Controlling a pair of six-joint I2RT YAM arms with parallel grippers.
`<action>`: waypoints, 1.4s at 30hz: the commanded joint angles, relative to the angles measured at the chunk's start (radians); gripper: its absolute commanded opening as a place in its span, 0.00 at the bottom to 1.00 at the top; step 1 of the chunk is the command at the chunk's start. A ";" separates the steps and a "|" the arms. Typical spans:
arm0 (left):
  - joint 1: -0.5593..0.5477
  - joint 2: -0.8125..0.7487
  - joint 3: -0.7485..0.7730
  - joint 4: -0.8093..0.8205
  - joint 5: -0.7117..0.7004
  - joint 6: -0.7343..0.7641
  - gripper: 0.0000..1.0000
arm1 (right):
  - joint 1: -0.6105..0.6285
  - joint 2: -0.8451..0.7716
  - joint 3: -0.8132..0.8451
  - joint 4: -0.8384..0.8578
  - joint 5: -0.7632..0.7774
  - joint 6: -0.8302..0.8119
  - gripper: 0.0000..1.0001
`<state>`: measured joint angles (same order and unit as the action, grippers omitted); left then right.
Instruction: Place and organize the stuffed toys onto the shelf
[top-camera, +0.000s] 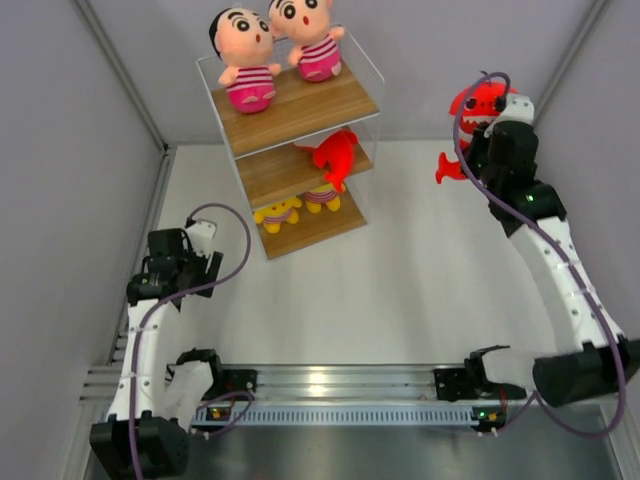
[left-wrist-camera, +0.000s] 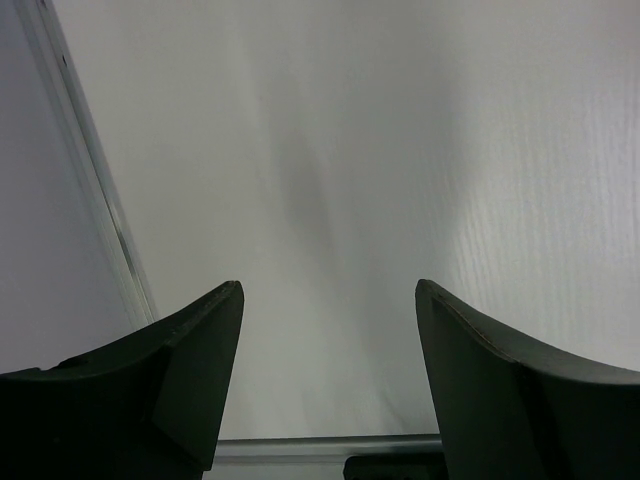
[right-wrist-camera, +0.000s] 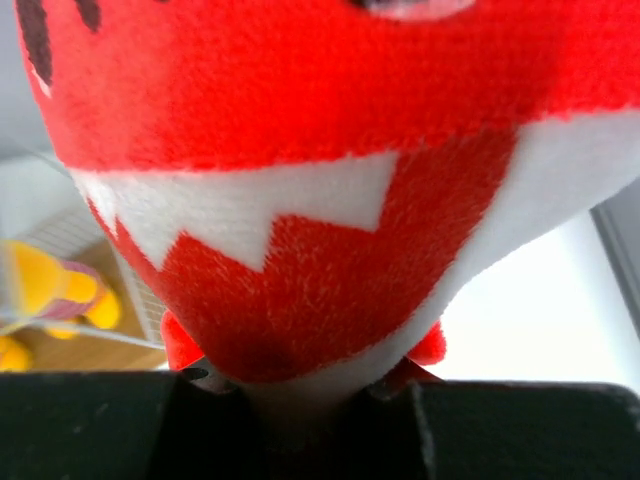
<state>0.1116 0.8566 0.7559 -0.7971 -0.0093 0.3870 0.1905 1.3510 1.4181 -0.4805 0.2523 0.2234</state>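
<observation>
The shelf (top-camera: 300, 112) stands at the back centre. Two boy dolls (top-camera: 250, 62) (top-camera: 312, 38) sit on its top board. A red shark (top-camera: 336, 155) lies on the middle board. Two yellow dolls (top-camera: 277, 212) (top-camera: 322, 198) rest on the bottom board. My right gripper (top-camera: 482, 135) is shut on a second red shark (top-camera: 476, 108), held up at the back right; in the right wrist view the shark (right-wrist-camera: 300, 180) fills the frame. My left gripper (top-camera: 196, 262) hangs open and empty at the left, over bare table (left-wrist-camera: 330, 200).
Grey walls (top-camera: 60, 150) enclose the white table on both sides and at the back. A metal rail (top-camera: 330, 385) runs along the near edge between the arm bases. A yellow doll (right-wrist-camera: 45, 285) and shelf wire show blurred in the right wrist view.
</observation>
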 joint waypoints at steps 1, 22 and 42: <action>0.007 -0.063 0.082 -0.049 0.132 0.038 0.75 | 0.082 -0.168 -0.051 -0.035 0.076 0.013 0.00; 0.000 -0.180 0.603 -0.501 0.718 0.127 0.98 | 1.092 0.086 0.086 0.172 -0.214 -0.033 0.00; -0.004 -0.119 0.715 -0.475 0.852 0.040 0.00 | 1.142 0.165 0.112 0.171 -0.274 -0.137 0.50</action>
<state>0.1104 0.7181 1.4128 -1.3087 0.7593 0.4866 1.2987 1.5650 1.5261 -0.4290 -0.0006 0.1219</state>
